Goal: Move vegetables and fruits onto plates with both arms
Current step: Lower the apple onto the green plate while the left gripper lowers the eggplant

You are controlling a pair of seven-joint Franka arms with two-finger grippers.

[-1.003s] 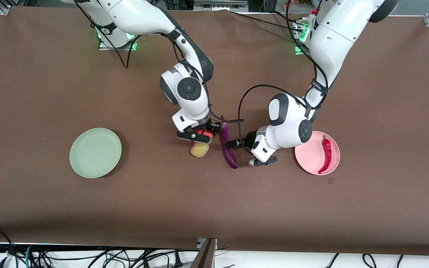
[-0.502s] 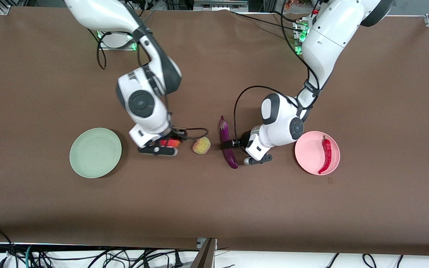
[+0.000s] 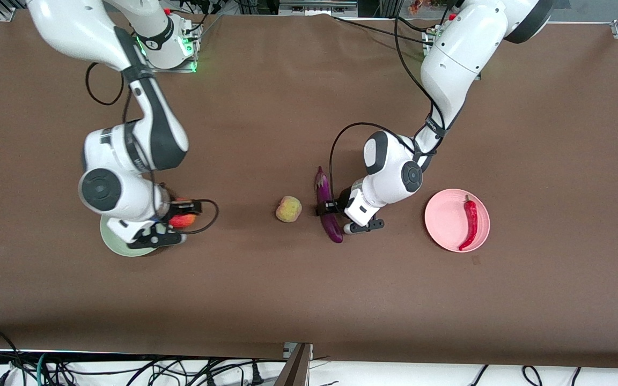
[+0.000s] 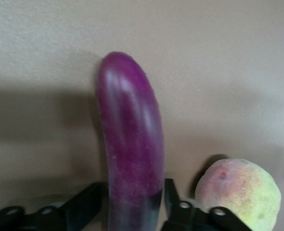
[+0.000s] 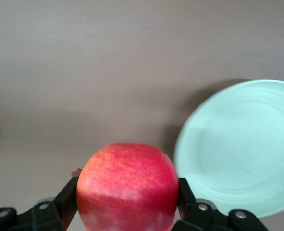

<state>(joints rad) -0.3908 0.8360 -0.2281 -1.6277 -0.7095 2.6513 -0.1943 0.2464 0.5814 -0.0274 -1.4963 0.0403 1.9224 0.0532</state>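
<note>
front view: brown counter [image 3: 309, 300]. right claw [image 3: 176, 224] up in the air at the edge of the pale green plate [image 3: 113, 244], pinching the red fruit [image 3: 182, 220]; most of that plate is hidden under the arm's wrist. yellow-green fruit [image 3: 288, 209] sits on the counter about mid-length, just beside the eggplant [image 3: 327, 209] and apart from it. eggplant lies with its stem end farther from the camera, rounded tip nearer. left claw [image 3: 336, 214] low at the eggplant's middle, a finger on each side of it. pink plate [image 3: 451, 225] toward the left arm's end of the counter, red chili pepper [image 3: 471, 221] lying on it, green stem pointing away from the camera.

left wrist view: eggplant [image 4: 132, 144] runs up between the two black fingers [image 4: 86, 204] of the left claw [image 4: 132, 204]; fingers are closing in on its sides, not yet clamped on it. it lies on the counter [image 4: 228, 72], shadow alongside. yellow-green fruit [image 4: 240, 192], pink blush on top, near one finger.

right wrist view: red fruit [image 5: 128, 186] gripped between the fingers [image 5: 67, 199] of the right claw [image 5: 127, 204]. pale green plate [image 5: 242, 149] below and to one side, bare, the fruit over the counter [image 5: 108, 62] just off its rim.
</note>
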